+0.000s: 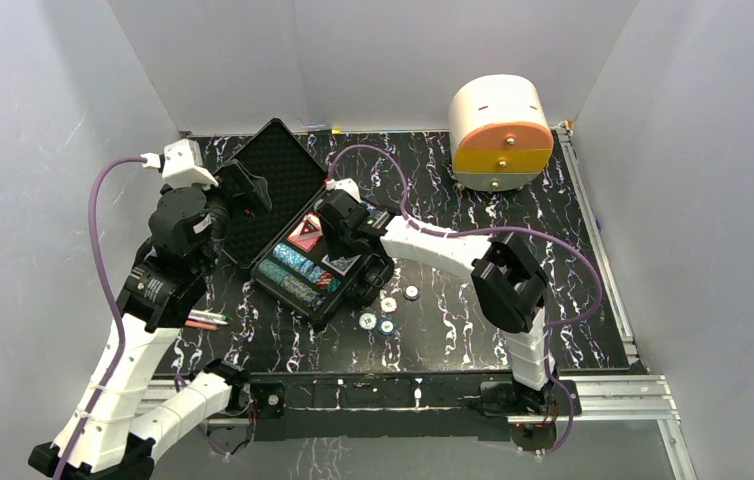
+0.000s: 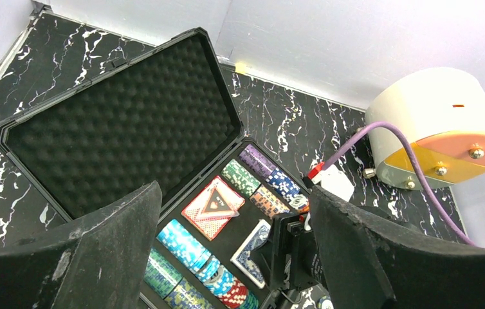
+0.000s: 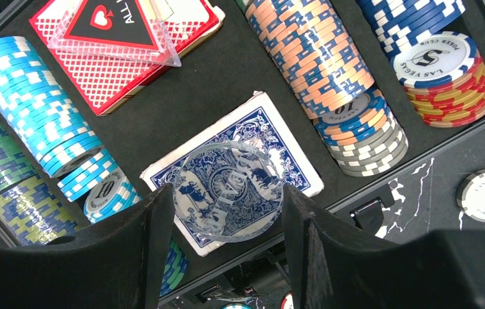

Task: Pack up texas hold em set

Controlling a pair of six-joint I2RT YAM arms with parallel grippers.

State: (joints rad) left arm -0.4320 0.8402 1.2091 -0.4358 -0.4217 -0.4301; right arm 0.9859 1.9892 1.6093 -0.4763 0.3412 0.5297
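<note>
The black case (image 1: pixel 351 296) lies open left of the table's middle, its foam-lined lid (image 1: pixel 271 178) laid back to the left. It holds rows of multicoloured chips (image 3: pixel 311 58), a red deck (image 3: pixel 124 71) with a clear triangular piece (image 3: pixel 114 29) on top, and a blue deck (image 3: pixel 262 119). My right gripper (image 3: pixel 227 196) hangs over the blue deck, shut on a clear round disc (image 3: pixel 227 167). The disc doesn't show in the top view (image 1: pixel 338 235). My left gripper (image 2: pixel 233 212) is open and empty above the lid (image 2: pixel 124 129). Several loose chips (image 1: pixel 389 303) lie on the table by the case's right front.
A white-and-orange drawer box (image 1: pixel 501 135) stands at the back right. Red and green pens (image 1: pixel 203 320) lie on the table left of the case, near my left arm. White walls close in the table on three sides.
</note>
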